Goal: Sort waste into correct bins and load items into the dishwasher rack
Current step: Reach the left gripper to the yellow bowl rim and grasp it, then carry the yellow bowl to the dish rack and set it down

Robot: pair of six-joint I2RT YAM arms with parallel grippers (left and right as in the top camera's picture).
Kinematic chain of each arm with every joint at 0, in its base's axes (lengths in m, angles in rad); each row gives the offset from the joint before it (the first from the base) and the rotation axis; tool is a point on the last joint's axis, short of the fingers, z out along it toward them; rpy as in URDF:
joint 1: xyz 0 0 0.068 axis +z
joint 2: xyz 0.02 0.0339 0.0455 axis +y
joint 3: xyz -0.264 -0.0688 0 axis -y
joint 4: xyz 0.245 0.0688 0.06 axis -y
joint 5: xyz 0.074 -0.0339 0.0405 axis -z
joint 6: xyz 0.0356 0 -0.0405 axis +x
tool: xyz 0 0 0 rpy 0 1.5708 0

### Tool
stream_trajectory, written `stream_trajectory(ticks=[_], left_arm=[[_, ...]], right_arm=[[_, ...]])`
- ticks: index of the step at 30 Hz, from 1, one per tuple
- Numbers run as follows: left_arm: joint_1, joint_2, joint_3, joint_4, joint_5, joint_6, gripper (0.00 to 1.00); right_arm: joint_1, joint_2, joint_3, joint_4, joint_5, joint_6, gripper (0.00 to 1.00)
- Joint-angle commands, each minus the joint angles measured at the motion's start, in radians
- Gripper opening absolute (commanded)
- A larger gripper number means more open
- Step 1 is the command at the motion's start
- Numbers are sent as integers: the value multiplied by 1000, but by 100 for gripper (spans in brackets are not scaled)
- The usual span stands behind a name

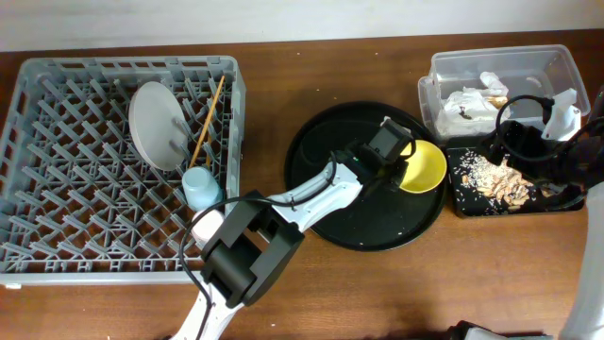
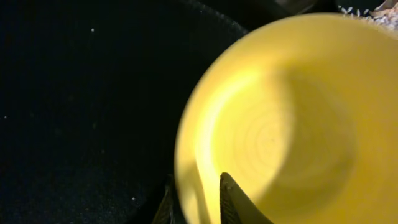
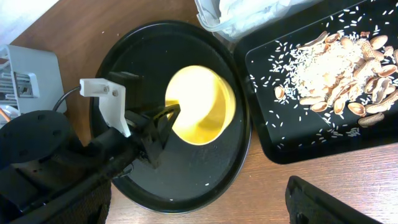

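Note:
The yellow bowl [image 1: 425,168] [image 3: 202,102] sits tilted at the right side of the large round black tray [image 1: 377,222]. My left gripper [image 1: 401,161] [image 2: 196,182] is closing on the bowl's rim, one finger inside the bowl [image 2: 286,118] and the other outside. The grey dishwasher rack [image 1: 123,64] at the left holds a pale plate [image 1: 156,125], chopsticks [image 1: 208,121] and a blue cup [image 1: 198,187]. White napkins [image 1: 472,99] lie in the clear tub [image 1: 491,64]. Food scraps [image 1: 500,179] [image 3: 336,68] lie in the small black tray [image 1: 458,203]. My right gripper [image 1: 517,151] hangs open above that tray, holding nothing.
In the right wrist view the left arm crosses the round tray [image 3: 205,180] from the lower left. Bare wooden table [image 1: 396,293] runs along the front. The clear tub and small black tray stand close together at the right edge.

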Motion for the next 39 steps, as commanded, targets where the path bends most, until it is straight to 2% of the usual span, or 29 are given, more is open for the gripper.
stream_trajectory(ticks=[1,4,7,11,12,14,18,22,23,25,31,35,39], left_arm=[[-23,4,12,-24,18,-8,16],[-25,4,12,-32,18,-8,0],[-2,-40,12,-78,18,-3,0],[99,-249,12,-286,8,53,0],[142,-335,12,-375,-39,64,0],[241,-555,12,-583,-257,64,0],[330,-803,12,-829,-557,64,0],[401,-926,12,-1137,-831,56,0],[424,-927,11,-1250,-929,-14,0],[465,-924,-6,-1354,-1028,-126,0],[647,-896,-254,-1251,-1250,-146,0],[653,-811,-362,-1119,-1315,-66,0],[647,-620,-371,-1086,-1379,-64,0]], right_arm=[[-3,-5,13,-9,10,-34,90],[-3,-5,13,-12,10,-35,90],[-3,-5,13,-11,10,-35,90],[-3,-5,13,-8,10,-53,90],[-3,-5,13,-4,10,-53,90],[-3,-5,13,6,10,-53,90],[-3,-5,13,11,9,-53,90],[-3,-5,13,11,9,-52,91],[-3,-4,13,11,9,-52,91],[-3,-3,12,11,8,-52,91],[-3,0,11,15,5,-49,91],[-3,0,11,24,6,-49,91],[-3,9,11,24,6,-50,91]])
